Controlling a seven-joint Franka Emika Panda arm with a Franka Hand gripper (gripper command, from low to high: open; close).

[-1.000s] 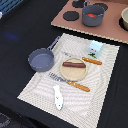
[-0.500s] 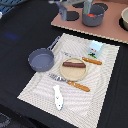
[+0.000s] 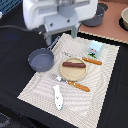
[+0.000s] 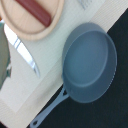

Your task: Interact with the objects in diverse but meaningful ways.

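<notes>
The grey long-handled saucepan (image 3: 41,60) sits at the placemat's edge on the exterior view's left, its handle pointing away toward the arm. The wrist view shows it from above (image 4: 90,62), empty. The brown sausage (image 3: 73,64) lies on the round wooden plate (image 3: 75,74); it also shows in the wrist view (image 4: 32,11). The white-and-blue fish (image 3: 58,97) lies near the mat's front. A small light blue and white carton stands at the mat's far side. My gripper (image 3: 61,35) hangs blurred above the saucepan's handle, holding nothing I can see. A small red tomato-like item is in the dark grey pot at the back.
An orange-handled fork (image 3: 75,84) lies in front of the plate and an orange-handled knife (image 3: 92,61) behind it. A dark grey pot (image 3: 97,15) and a bowl (image 3: 124,17) stand on the brown counter at the back. The striped placemat (image 3: 100,95) lies on a black table.
The arm has come into the exterior view from the far side and now hangs large over the mat's far left corner. The objects have not moved.
</notes>
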